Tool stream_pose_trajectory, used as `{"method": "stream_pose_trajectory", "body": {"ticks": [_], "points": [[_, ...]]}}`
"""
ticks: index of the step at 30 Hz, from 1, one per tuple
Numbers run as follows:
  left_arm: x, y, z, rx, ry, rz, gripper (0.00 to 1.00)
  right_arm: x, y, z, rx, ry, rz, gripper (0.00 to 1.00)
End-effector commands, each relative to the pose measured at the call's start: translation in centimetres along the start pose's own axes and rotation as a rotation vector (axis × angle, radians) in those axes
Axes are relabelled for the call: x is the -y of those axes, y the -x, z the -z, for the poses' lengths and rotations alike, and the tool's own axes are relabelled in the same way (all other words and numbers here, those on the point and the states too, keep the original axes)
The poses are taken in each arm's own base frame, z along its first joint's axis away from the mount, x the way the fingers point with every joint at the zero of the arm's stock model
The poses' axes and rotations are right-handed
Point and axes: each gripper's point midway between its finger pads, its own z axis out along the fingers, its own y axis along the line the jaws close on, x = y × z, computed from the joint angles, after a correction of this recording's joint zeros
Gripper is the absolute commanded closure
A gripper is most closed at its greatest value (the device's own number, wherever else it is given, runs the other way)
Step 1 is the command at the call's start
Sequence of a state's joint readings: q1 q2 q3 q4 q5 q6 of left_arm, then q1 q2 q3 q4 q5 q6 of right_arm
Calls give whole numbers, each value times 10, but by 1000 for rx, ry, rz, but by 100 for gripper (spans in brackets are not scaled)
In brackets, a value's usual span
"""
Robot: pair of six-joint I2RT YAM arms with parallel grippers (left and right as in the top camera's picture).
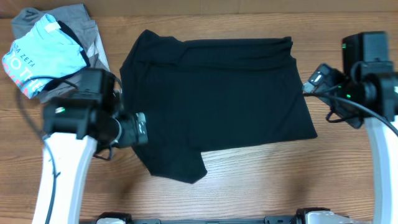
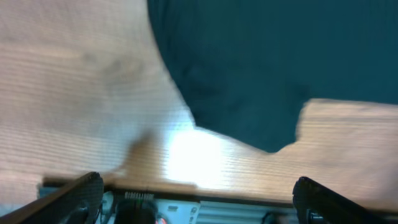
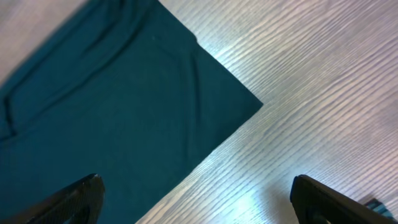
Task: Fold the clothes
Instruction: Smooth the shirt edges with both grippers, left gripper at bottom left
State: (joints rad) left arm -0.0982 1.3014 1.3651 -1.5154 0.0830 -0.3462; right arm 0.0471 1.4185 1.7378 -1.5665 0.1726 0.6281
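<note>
The black T-shirt [image 1: 217, 93] lies flat on the wooden table in the overhead view, with one sleeve sticking out at the bottom left [image 1: 177, 165]. My left gripper [image 1: 142, 129] is open and empty at the shirt's left edge; its wrist view shows the shirt [image 2: 267, 68] and the sleeve's edge above bare wood, with the fingers [image 2: 199, 196] wide apart. My right gripper [image 1: 311, 84] is open and empty beside the shirt's right edge; its wrist view shows a shirt corner [image 3: 124, 106] between and beyond the spread fingers [image 3: 196, 199].
A pile with a light blue printed shirt [image 1: 40, 53] on a grey garment [image 1: 68, 18] lies at the table's far left corner. The table's front edge [image 2: 205, 202] shows in the left wrist view.
</note>
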Motion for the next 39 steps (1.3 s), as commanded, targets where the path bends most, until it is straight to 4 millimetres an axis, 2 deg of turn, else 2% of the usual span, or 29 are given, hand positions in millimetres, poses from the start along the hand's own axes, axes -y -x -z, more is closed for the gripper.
{"method": "stream_pose_trajectory", "body": {"ticks": [1,4,10,12,22,27,34,37,38,39], "points": [[-5,-20,-36,-91,6,43,0,3,-2,-19,-6,-25,4,0],[3,-39,-77,-193,-65,56,0,0,-2,-34,-6,-24,4,0],[2,-57,-122,-261,-61,83,1,-3,0,-38,4,-17,2,0],[4,-62,-140,-279,-50,90,4,-4,2,-38,13,-13,0,0],[24,-68,-175,-313,-22,39,7,-5,6,-38,32,-13,1,0],[21,-73,-195,-379,19,47,12,0,5,-42,34,-42,5,0],[21,-70,-208,-384,30,46,20,1,2,-57,10,-64,10,0],[22,-69,-209,-379,28,45,43,3,-4,-75,-27,-95,18,2],[22,-68,-209,-379,29,45,54,5,-7,-82,-48,-111,18,2],[21,-68,-209,-376,29,43,71,7,-9,-92,-86,-131,12,2]]}}
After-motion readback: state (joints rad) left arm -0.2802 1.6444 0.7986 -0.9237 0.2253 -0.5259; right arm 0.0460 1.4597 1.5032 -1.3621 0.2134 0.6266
